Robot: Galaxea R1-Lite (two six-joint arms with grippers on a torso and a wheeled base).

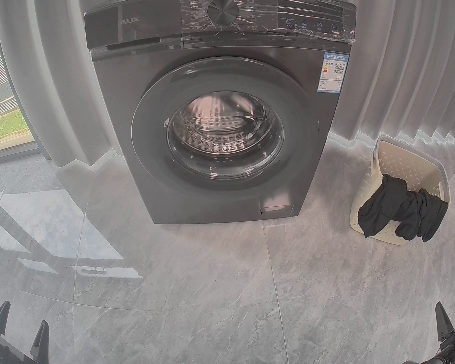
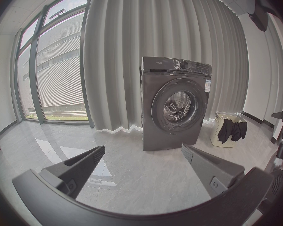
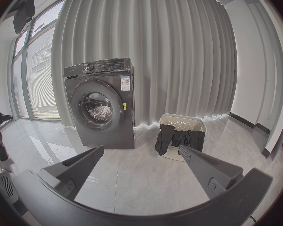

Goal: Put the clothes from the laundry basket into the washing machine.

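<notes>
Status at this frame: nothing had been picked yet, and I judged we were at the approach step, before the first grasp.

- Left gripper (image 1: 24, 315) sat low on my left with its fingers spread wide and nothing between them.
- Right gripper (image 1: 453, 297) was the same on my right: fingers wide apart, empty, and well apart from the basket.
- The black clothes (image 1: 402, 211) were in the laundry basket (image 1: 414, 165), draped over its front rim and hanging down the outside wall. I couldn't tell whether it was one garment or two.
- The basket stood on the floor (image 1: 187, 279) just beside the washing machine (image 1: 222, 117), off its right side, in front of the curtain (image 1: 414, 51).
- The round door (image 1: 151, 127) looked shut to me, with the drum visible through the glass. I couldn't make out the handle.

Next move, my call:
- The door had to come open before any cloth went in. The left arm was the closer one for that.
- The right arm was the natural pick for the clothes. It needed to come down over the draped bunch at the rim and pinch a thick fold.
- Risk: the basket looked light, so a grab catching the rim could drag or tip it.
</notes>
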